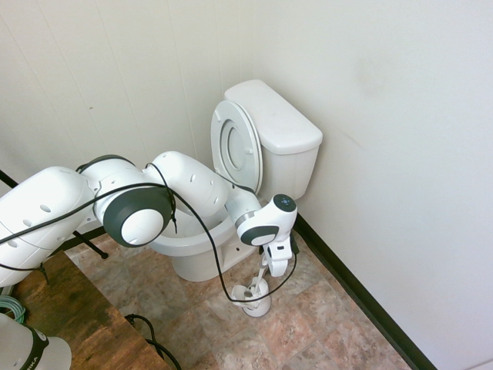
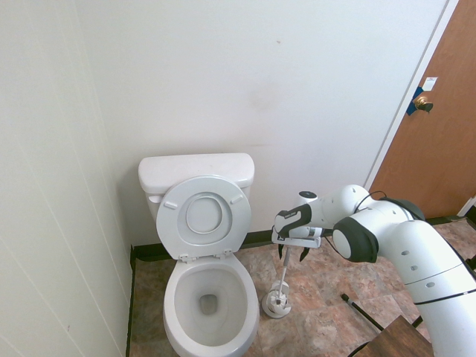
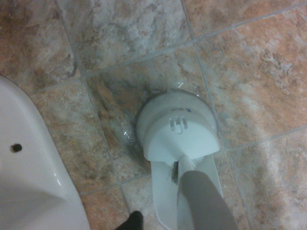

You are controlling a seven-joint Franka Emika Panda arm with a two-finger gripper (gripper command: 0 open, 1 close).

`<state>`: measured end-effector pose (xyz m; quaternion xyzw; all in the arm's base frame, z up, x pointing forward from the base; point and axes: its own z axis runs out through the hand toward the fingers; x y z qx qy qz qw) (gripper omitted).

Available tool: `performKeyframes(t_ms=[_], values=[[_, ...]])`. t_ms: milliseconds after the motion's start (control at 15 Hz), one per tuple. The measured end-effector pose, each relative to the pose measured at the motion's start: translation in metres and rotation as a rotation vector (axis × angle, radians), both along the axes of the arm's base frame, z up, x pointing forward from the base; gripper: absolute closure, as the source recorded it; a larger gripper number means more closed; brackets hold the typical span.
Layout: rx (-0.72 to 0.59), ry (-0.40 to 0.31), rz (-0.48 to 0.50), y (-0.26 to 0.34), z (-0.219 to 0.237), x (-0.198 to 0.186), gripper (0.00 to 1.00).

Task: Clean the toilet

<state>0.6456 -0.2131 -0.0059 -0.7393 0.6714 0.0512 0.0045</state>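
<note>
**Brush handle between open jaws, not yet gripped**

Your white two-finger gripper [image 2: 292, 254] points straight down with jaws spread wide, straddling the top of the slim white brush handle [image 2: 285, 274]. The brush stands in its small round white plastic holder [image 1: 253, 297] on the tiled floor, just beside the large glossy white ceramic toilet [image 2: 206, 290], lid raised. Close off-centre and you may tip the light holder over.
</note>
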Motion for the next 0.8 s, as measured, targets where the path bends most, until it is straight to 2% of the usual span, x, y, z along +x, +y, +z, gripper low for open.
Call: performKeyframes(t_ms=[800], values=[[-0.006, -0.010, 0.001, 0.007, -0.006, 0.012, 1.00]])
